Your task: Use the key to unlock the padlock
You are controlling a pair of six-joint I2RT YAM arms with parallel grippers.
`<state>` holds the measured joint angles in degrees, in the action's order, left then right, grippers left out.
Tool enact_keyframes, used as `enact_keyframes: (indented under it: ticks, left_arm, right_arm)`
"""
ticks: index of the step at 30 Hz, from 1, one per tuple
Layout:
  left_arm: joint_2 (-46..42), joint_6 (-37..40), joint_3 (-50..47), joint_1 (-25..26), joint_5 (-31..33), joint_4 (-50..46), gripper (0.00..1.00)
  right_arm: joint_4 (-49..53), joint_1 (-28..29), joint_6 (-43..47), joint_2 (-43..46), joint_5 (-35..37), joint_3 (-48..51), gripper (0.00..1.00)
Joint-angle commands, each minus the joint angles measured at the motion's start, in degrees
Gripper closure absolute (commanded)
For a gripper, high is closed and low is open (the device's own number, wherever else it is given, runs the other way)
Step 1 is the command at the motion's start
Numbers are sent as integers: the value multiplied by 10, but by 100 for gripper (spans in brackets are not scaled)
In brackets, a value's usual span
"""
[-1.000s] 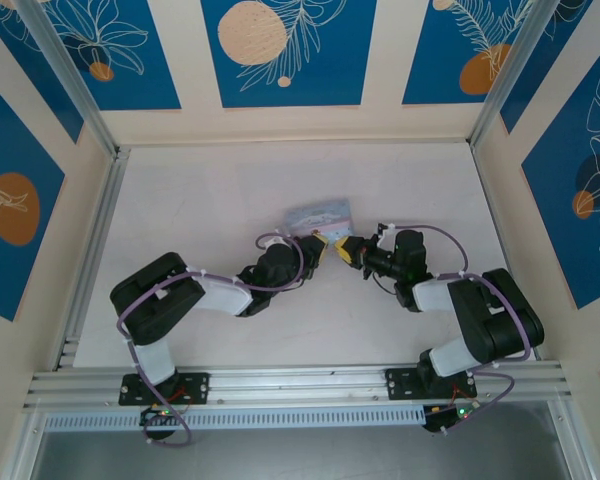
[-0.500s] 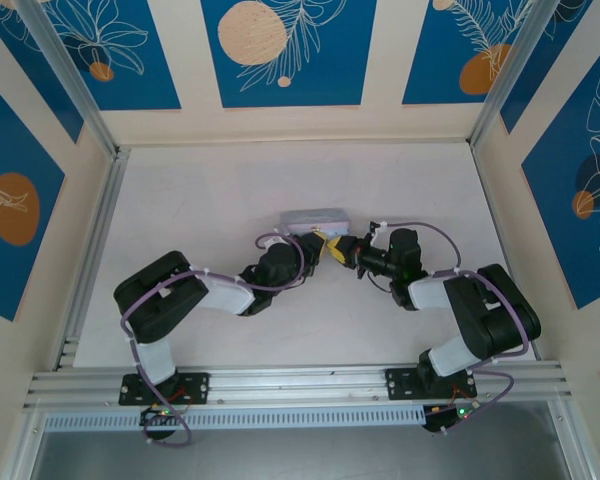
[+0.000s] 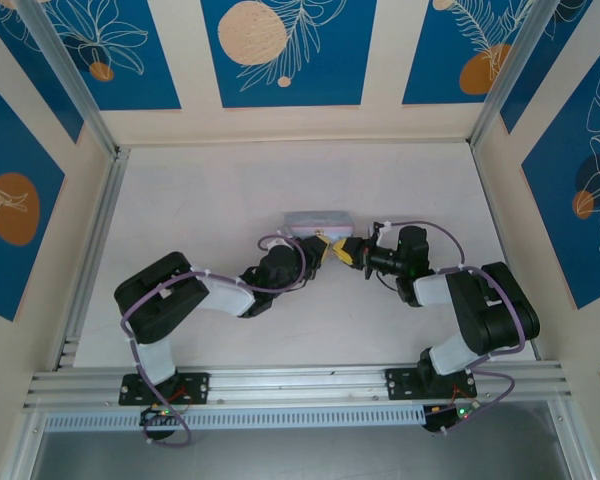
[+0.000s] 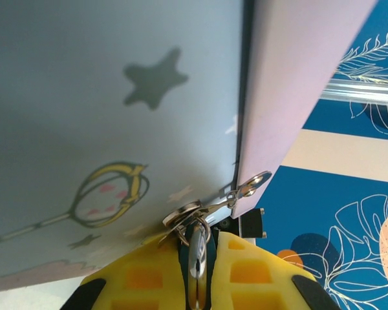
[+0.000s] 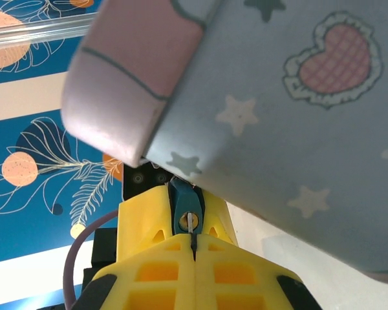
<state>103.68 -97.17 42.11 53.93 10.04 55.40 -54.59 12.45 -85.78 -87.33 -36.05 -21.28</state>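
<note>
Right wrist view: right pincer (image 5: pixel 194 259) closed on the key (image 5: pixel 193 243), its tip at the padlock (image 5: pixel 183 213) keyhole. Left pincer (image 4: pixel 198 261) clamps the padlock under the tin's (image 4: pixel 84 129) corner, mid-bench (image 3: pixel 200 200).

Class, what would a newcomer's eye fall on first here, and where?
The pale blue rectangular tin printed with stars and a pink heart is at the middle of the white table. At its clasp, the left gripper clamps a tiny silver padlock; the right gripper, jaws shut, points at its keyhole.
</note>
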Motion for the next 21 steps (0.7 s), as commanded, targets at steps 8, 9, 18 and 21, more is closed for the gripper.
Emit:
enact_keyframes:
  ticks: [8,9,18,21]
  left_arm:
    - [-31,0,-5,32,-67,77,100]
    - [-32,0,-5,32,-67,76,100]
    - [-30,1,-1,32,-63,80,100]
    - [-29,-4,3,31,-55,92,100]
  right_arm:
    - [33,-24,26,-14,24,-20,100]
    - [34,-23,26,-15,23,-20,100]
    - [13,-14,14,-16,26,-11,100]
    - [-2,-9,11,-16,34,-3,100]
